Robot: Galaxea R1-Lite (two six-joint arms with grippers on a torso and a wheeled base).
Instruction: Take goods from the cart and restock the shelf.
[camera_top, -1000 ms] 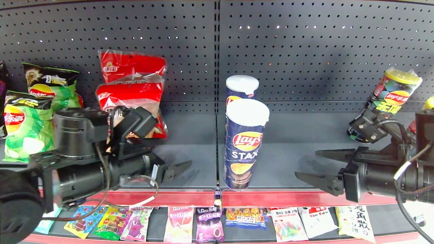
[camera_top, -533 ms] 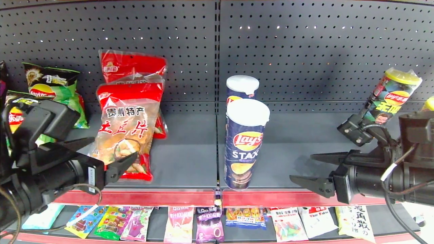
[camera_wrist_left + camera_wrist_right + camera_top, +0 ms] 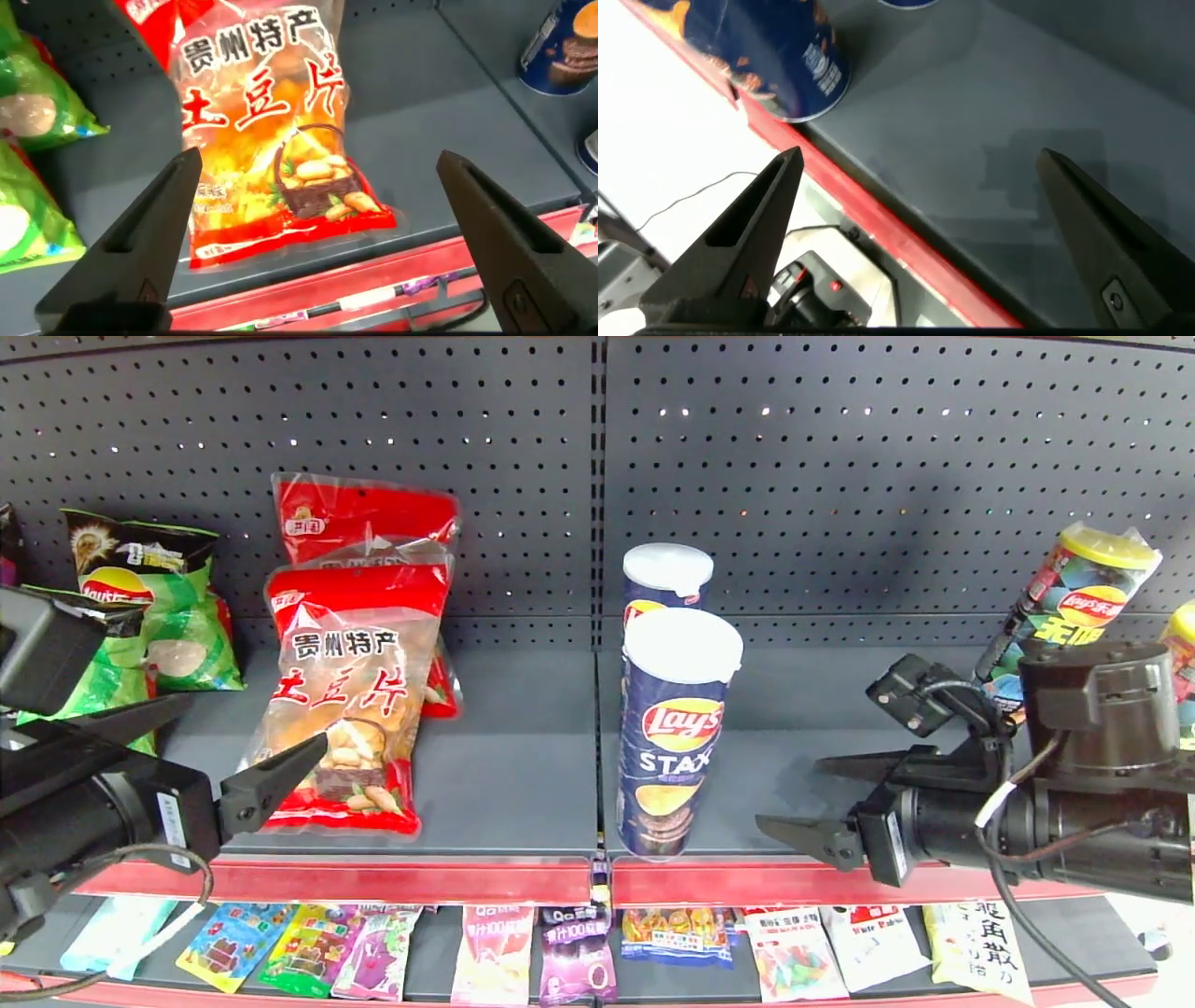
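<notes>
My left tool (image 3: 257, 719) hangs well to the left of the front blue can (image 3: 674, 737), out past the shelf's (image 3: 513, 775) red front edge. Its fingers are spread wide with nothing between them. In the left wrist view the same tool (image 3: 318, 157) faces the red bag (image 3: 271, 140). That red bag (image 3: 345, 700) stands on the shelf to the left of the front blue can, near the front edge, with a second red bag (image 3: 359, 518) right behind it. Further left of the can are the green bags (image 3: 168, 607).

My right tool (image 3: 792, 793) sits just to the right of the front blue can, low by the front edge. Its fingers are also apart and empty. From the right wrist, that tool (image 3: 920, 154) looks over bare shelf (image 3: 1018, 140), with the can (image 3: 785, 65) off to one side.

A second blue can (image 3: 665, 574) stands directly behind the front one. A yellow-lidded can (image 3: 1088, 588) stands tilted far to the right. Small packets (image 3: 579, 952) lie on the lower shelf beneath the can.
</notes>
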